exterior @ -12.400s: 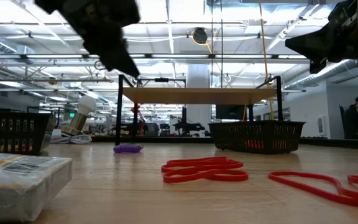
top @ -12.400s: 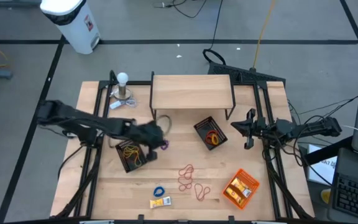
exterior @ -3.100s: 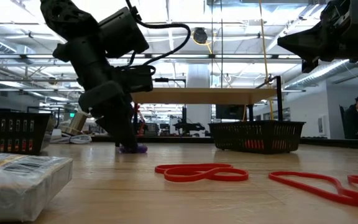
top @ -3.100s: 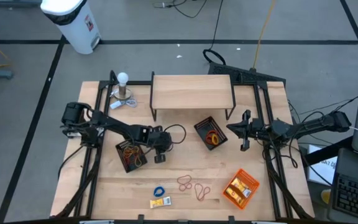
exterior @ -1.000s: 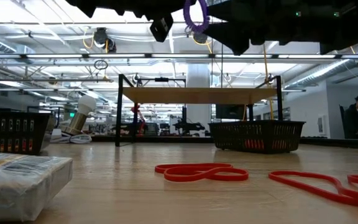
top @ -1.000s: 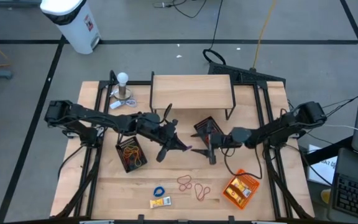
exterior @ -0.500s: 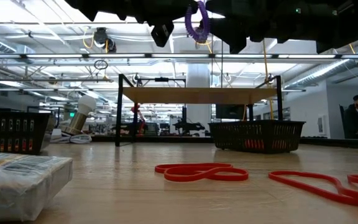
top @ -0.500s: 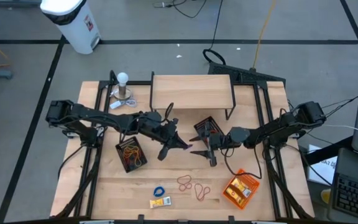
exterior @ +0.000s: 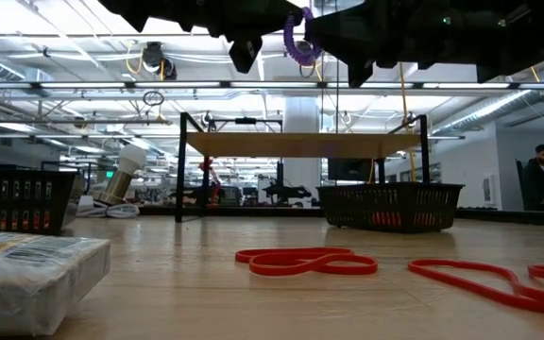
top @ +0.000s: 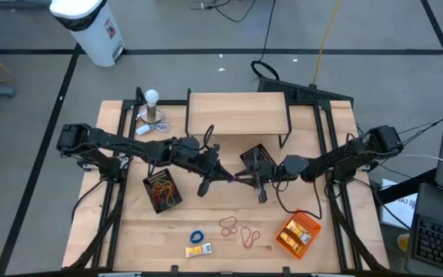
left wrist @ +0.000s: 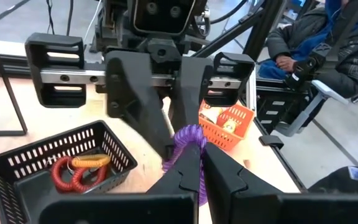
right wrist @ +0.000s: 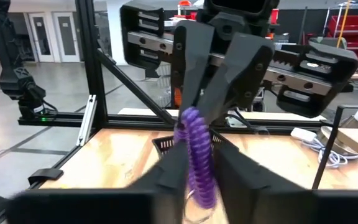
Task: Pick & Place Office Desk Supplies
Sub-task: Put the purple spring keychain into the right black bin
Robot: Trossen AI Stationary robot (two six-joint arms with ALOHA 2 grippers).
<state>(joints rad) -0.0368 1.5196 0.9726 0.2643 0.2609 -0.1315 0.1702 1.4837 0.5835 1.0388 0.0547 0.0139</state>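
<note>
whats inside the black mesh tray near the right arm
The left wrist view shows red and orange rubber bands coiled in the black mesh tray. Its near corner runs out of that picture, and from above the right arm covers part of it.

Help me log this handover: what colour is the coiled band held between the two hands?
Purple; the coiled band shows best in the right wrist view.

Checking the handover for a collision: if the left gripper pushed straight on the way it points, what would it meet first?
Almost certainly the right gripper, facing it head-on. Both pinch the purple coiled band held by the left gripper. Beyond lies an orange tray.
</note>
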